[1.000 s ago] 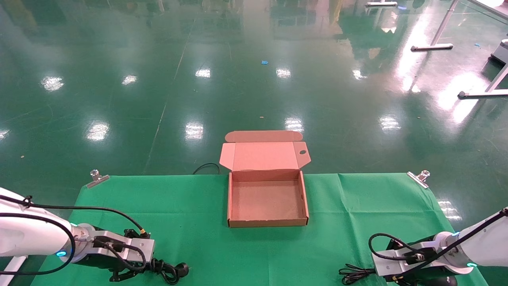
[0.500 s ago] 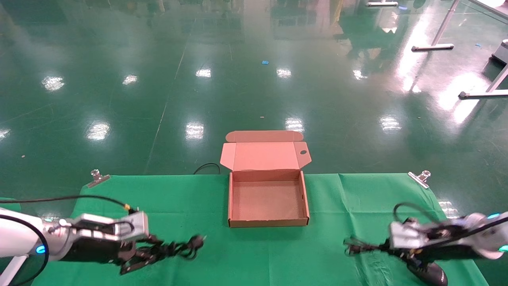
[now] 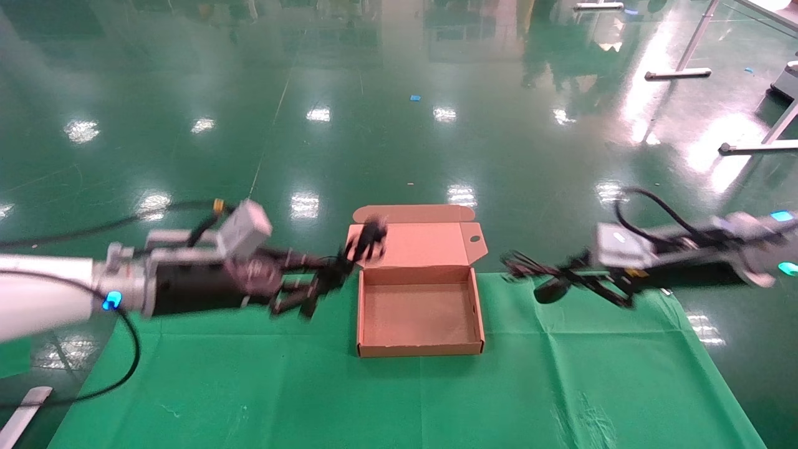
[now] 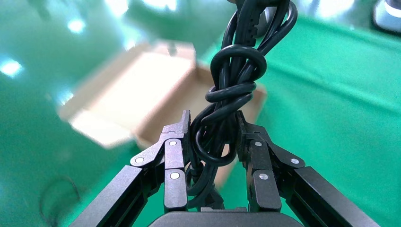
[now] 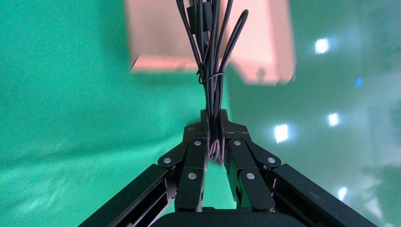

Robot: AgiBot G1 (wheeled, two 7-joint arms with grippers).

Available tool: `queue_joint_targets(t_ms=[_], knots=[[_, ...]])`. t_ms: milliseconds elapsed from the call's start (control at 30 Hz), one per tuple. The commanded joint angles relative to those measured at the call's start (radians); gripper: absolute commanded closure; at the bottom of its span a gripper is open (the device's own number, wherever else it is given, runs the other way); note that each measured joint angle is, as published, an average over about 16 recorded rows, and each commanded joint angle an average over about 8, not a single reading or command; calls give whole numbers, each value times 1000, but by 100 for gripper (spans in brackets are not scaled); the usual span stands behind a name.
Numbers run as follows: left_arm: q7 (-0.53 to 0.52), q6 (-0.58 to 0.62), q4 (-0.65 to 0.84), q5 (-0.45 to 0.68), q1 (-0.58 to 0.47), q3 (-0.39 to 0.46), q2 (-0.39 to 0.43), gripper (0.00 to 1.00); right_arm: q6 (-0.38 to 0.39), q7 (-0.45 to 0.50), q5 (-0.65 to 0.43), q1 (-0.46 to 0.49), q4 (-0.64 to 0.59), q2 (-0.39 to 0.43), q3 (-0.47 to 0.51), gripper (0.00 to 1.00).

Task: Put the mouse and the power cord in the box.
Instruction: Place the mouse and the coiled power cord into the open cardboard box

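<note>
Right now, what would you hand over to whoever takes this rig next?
Left gripper: shut on the power cord, held in the air by the box's left rear corner.
Right gripper: shut on the mouse's wire bundle; the mouse hangs above the cloth to the right of the box.
Done: both items picked up.
Left: the box is open and empty; carry each over it and release.

Robot lab or industrial test hall. Glossy green epoxy floor (image 3: 386,125) reflects rows of overhead lights. Work surface (image 3: 349,386) is covered with a green cloth held by metal clips, one at the far right corner (image 3: 666,290). White metal table legs (image 3: 692,50) stand on the floor at far right.
</note>
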Motion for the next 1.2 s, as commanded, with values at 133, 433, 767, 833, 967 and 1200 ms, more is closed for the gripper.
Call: queue_joint_targets(t_ms=[133, 433, 767, 833, 967, 1200], knots=[[9, -28, 43, -57, -65, -36, 48, 100, 43, 28, 14, 8, 32, -81, 9, 100], [59, -49, 77, -117, -171, -67, 58, 100, 148, 33, -2, -33, 39, -245, -5, 100], [103, 18, 113, -127, -216, -69, -16, 100, 260, 120, 33, -141, 203, -288, -54, 100], [111, 36, 125, -121, -219, -64, -31, 100, 308, 153, 47, -164, 229, -288, -68, 100], [123, 71, 156, -105, -222, -54, -53, 100, 420, 216, 75, -209, 255, -287, -100, 100], [156, 117, 222, -77, -240, -35, -69, 100, 546, 301, 109, -255, 252, -285, -157, 99]])
